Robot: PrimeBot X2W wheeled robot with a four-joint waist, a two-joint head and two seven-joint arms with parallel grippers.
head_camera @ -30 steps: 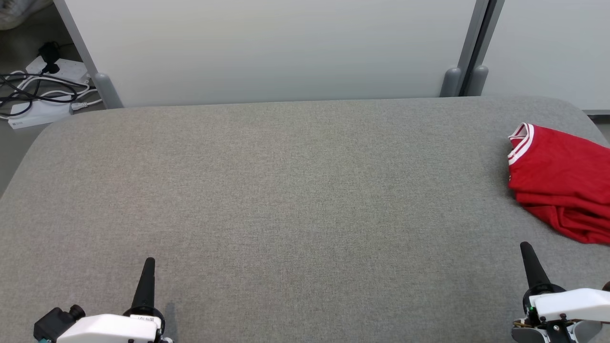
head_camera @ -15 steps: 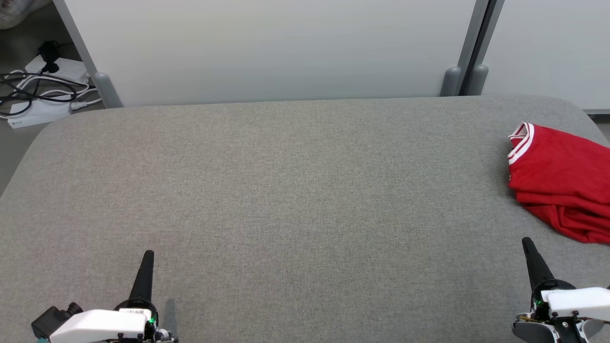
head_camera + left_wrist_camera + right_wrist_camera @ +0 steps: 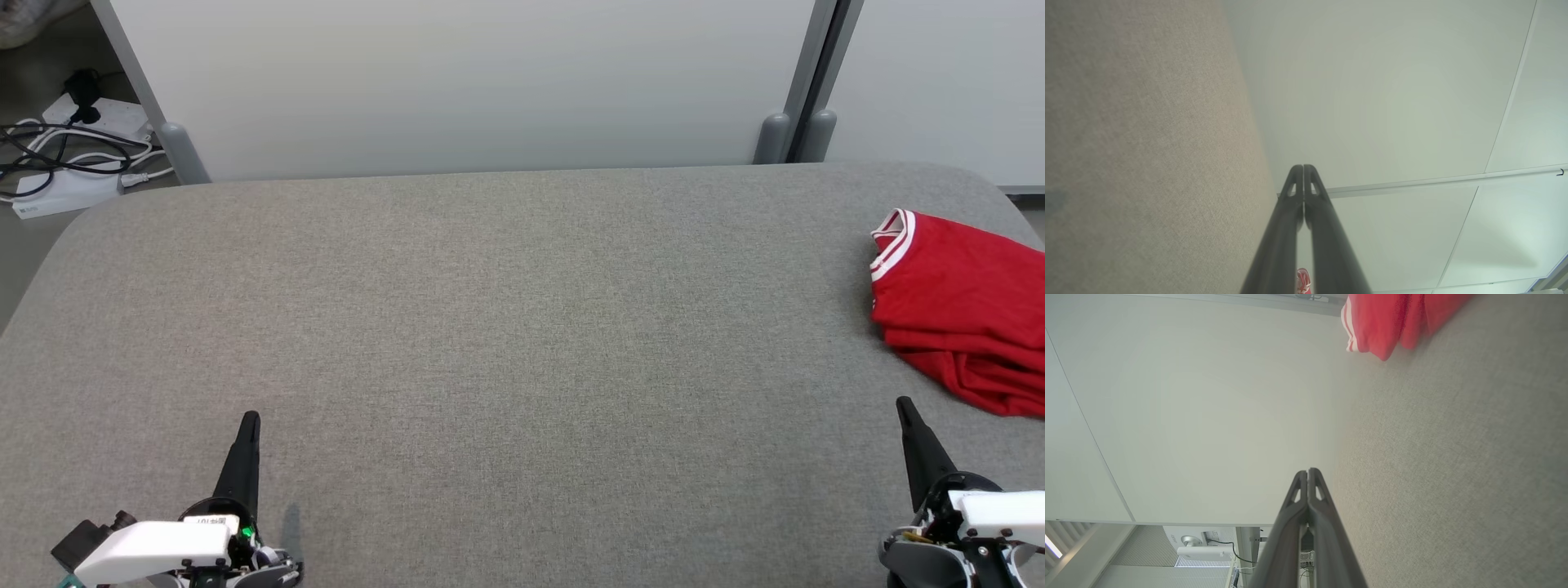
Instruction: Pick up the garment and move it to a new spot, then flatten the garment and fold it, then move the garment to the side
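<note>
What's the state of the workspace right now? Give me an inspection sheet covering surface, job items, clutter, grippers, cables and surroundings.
Surface: grey fabric-covered table, smooth, with rounded corners.
Job's things: red garment with white-striped trim, bunched in folds at the table's right edge, partly cut off by the head view.
Clutter: nothing seen.
Grippers: left gripper and right gripper both shut, holding nothing, by the near edge; the right one is near the garment but apart from it.
Cables: black and white cables with white power strips on the floor, far left, off the table.
Surroundings: pale partition panels on grey posts behind the table.
</note>
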